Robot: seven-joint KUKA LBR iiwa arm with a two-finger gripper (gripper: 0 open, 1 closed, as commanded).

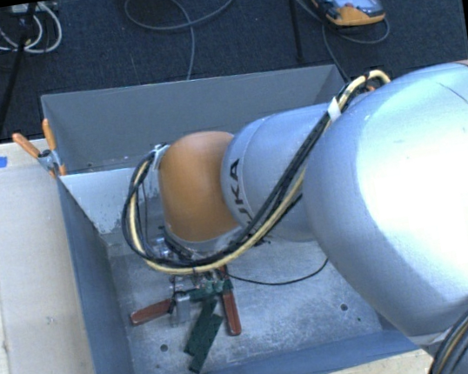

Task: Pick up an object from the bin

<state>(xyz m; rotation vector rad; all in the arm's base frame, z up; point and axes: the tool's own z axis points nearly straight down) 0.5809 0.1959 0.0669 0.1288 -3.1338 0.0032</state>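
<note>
**Jaws low over a dark green strip, grip not readable**

The thing nearest the jaws is a dark green strip [203, 336], flat and oblong, lying on the floor of the bin [307, 315]. It sits just below the jaws in the camera view, on the side towards the bin's near wall. Its long axis runs on a slant. The upper end comes up right beneath the jaws and the lower end points away, down and to the view's left. Judging by that, a grasp would have to close across the strip's narrow width at its upper end, and the jaws hardly need to travel to get there.

Two reddish-brown pieces flank the same spot. A reddish-brown handle [152, 312] lies nearly level just to the view's left of the jaws. A second reddish-brown bar [232, 316] stands just to their right and below, close beside the strip's upper end. Whether the two belong to one tool joined under the jaws I cannot tell.

The jaws hang close to the floor under the wrist's orange cover [195, 188] and its looped cables [140, 218], which hide much of them. Whether they are apart, together or clamped on anything I cannot tell, and no thing can be made out between them. The crowding at the strip's upper end looks like the main risk, since a closing grip could catch the bar as well.
</note>
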